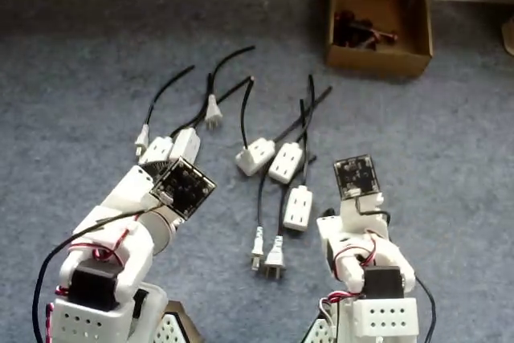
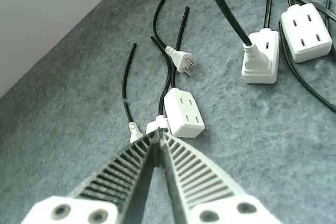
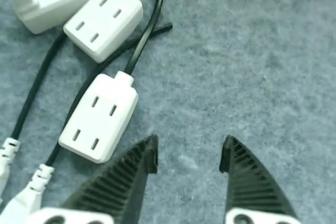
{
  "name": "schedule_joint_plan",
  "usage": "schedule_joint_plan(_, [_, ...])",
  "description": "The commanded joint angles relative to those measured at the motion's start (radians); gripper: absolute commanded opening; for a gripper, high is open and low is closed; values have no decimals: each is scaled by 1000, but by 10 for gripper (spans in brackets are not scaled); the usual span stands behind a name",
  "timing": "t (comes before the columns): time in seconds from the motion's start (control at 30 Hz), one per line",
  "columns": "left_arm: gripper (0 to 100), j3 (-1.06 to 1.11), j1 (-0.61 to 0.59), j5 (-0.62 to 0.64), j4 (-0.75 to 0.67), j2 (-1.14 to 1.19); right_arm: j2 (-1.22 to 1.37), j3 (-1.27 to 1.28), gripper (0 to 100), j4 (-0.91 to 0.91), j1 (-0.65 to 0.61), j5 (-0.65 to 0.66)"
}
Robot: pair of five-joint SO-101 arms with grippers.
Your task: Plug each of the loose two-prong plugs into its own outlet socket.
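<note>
Five white outlet blocks lie on the grey carpet: two on the left (image 1: 185, 144), two in the middle (image 1: 255, 156) and one lower down (image 1: 298, 207). Loose two-prong plugs on black cords lie at the far left (image 1: 141, 140), farther back (image 1: 213, 110) and as a pair near the front (image 1: 275, 256). My left gripper (image 2: 157, 136) is shut, its tips in the air above the near end of the left outlet blocks (image 2: 184, 112); I cannot tell whether it pinches anything. My right gripper (image 3: 189, 153) stands open over bare carpet, just beside the lower outlet block (image 3: 97, 118).
A cardboard box (image 1: 377, 50) holding dark red items stands at the back right. Black cords (image 1: 305, 118) cross between the outlets. Another loose plug (image 2: 181, 59) lies beyond the left gripper. Open carpet stretches to the right of the right arm (image 1: 373, 279).
</note>
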Motion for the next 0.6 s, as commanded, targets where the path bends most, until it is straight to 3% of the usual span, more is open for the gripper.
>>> schedule_joint_plan(0.0, [8,-150,22,-6,5,191,-70,10,191,12,16,12])
schedule_joint_plan(0.13, [8,-306,25,-6,6,440,-137,24,191,48,18,12])
schedule_joint_plan(0.27, [14,-397,102,-8,8,619,-183,47,191,56,18,14])
schedule_joint_plan(0.43, [145,-456,203,-8,0,766,-188,47,191,53,16,37])
schedule_joint_plan(0.57, [158,-495,214,-8,-17,860,-188,47,191,51,10,46])
